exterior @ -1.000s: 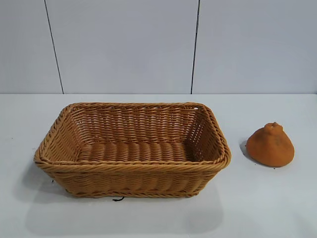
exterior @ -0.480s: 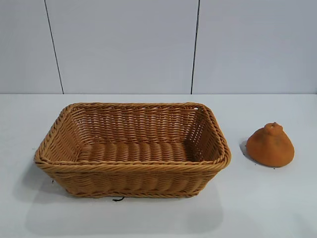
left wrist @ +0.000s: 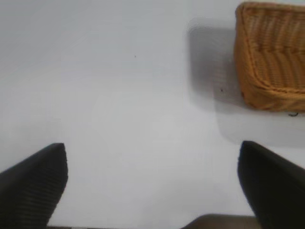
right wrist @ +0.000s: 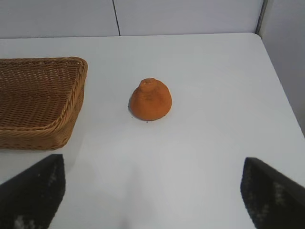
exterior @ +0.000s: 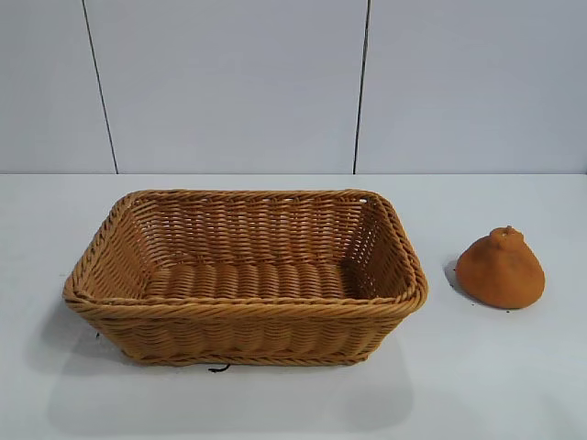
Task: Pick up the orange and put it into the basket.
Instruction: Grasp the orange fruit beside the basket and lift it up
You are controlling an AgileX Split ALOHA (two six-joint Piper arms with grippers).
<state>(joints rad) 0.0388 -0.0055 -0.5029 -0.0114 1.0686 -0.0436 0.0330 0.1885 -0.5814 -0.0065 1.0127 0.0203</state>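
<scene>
Right tool (right wrist: 151, 191) spread wide, empty. Orange (right wrist: 151, 100) sits ahead of it, centred between the fingers, base down on the surface (right wrist: 209, 143), so a straight approach looks likely. Basket (right wrist: 38, 100) lies just beside the orange, on the far side from the surface's edge, empty. Left tool (left wrist: 152, 186) also wide, holding nothing, over bare surface; only the basket's corner shows beyond it.

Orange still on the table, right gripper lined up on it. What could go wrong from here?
1. The orange tapers to a small knob; the open right gripper may slip off if it closes high.
2. It sits beside the basket, so a low carry could clip the braided rim.
</scene>
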